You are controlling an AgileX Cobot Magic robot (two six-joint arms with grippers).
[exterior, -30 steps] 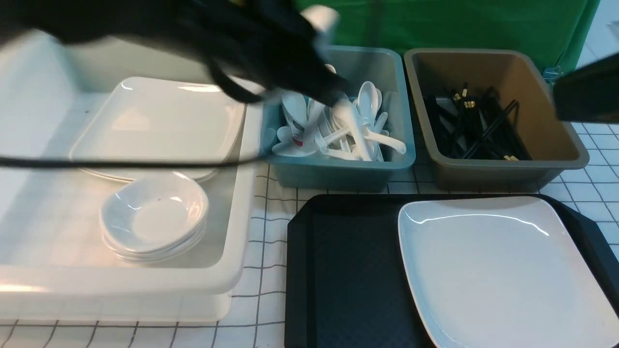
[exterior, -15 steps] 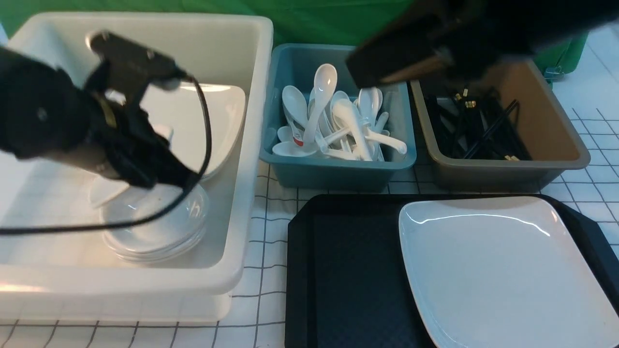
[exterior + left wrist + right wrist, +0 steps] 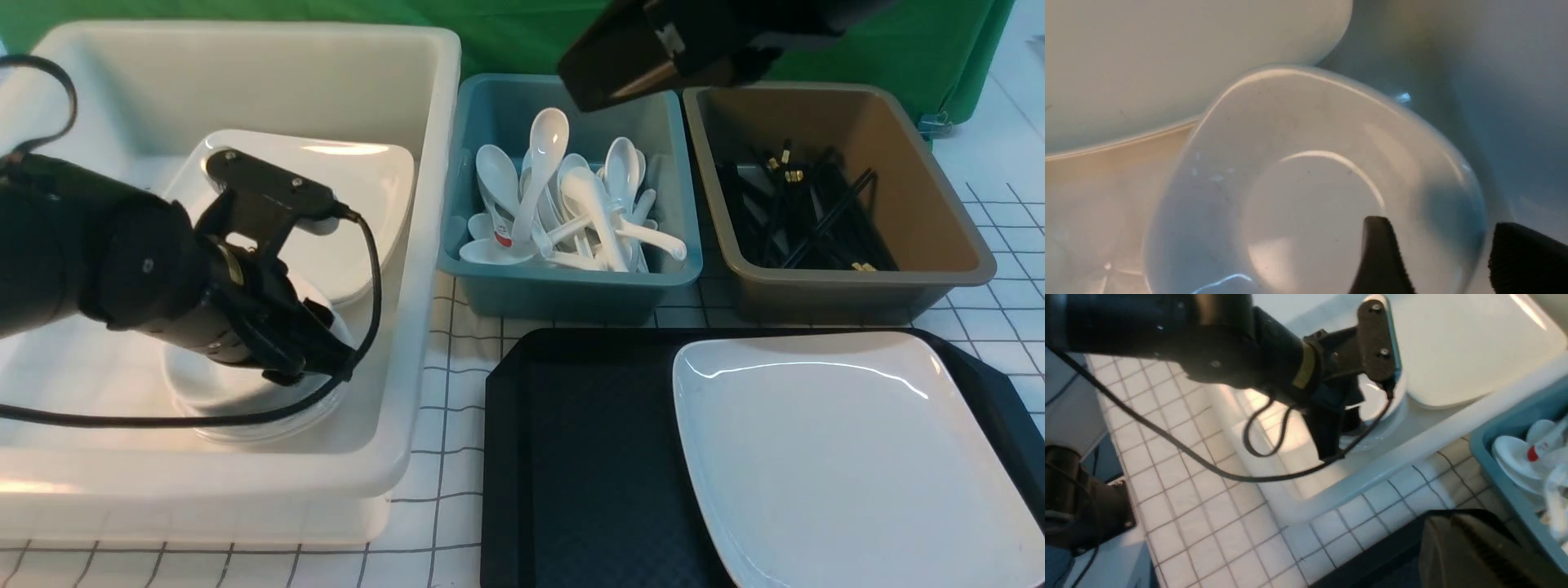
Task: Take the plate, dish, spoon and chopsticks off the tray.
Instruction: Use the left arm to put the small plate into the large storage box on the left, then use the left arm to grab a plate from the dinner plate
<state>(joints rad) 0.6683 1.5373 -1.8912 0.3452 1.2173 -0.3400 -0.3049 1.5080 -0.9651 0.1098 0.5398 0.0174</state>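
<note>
Left arm is dropping from over the blue bin (image 3: 571, 286) into the white bin (image 3: 392, 457). The right arm is swinging in from the right edge to hang above the blue and brown bins.

Left end effector (image 3: 1441, 224) is sitting with fingers apart, straddling the rim of the dish (image 3: 1306, 196) and not clamping it. The dish is now lying on the dish stack (image 3: 245, 400) in the white bin, so that item is looking done.

Right end effector (image 3: 596, 82) is staying pressed together and carrying nothing I can see.

Tray (image 3: 588, 457) is lying on the counter (image 3: 441, 408) and holding only the plate (image 3: 841, 457), which is filling its right half. Its left half is showing bare.

Spoons (image 3: 588, 204) are piling in the blue bin and chopsticks (image 3: 808, 212) in the brown bin (image 3: 939, 245). None are lying on the tray, so those two are reading as cleared too.

Judging progress: three of four items are off and the plate is remaining. It is probably heading for the plates at the back of the white bin.
</note>
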